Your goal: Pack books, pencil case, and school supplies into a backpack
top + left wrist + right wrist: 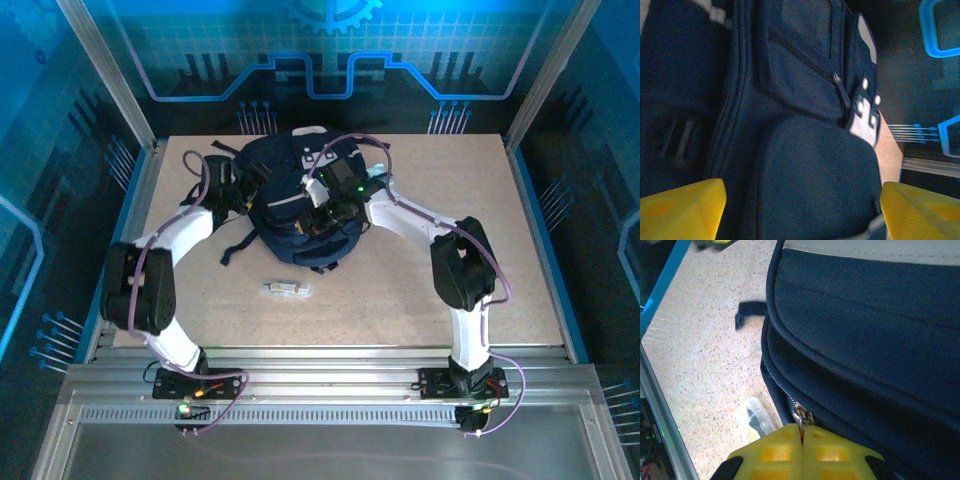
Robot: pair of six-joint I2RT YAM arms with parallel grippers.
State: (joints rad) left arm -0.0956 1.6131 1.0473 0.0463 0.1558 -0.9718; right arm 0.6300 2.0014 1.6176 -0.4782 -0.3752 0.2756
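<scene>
**Lot: one backpack under closure, one item loose**

- Backpack, dark navy: one, lying at the far centre of the table, between both arms.
- Right gripper: one, pinched tight on the zip pull at the bag's near edge, probably to work the zip along.
- Left gripper: one, fingers spread wide at the bag's left flank, gripping nothing; probably placed to steady the fabric.
- Clear plastic item: one, loose on the table just near of the bag, unpacked. Tube or pencil case, I cannot tell.
</scene>
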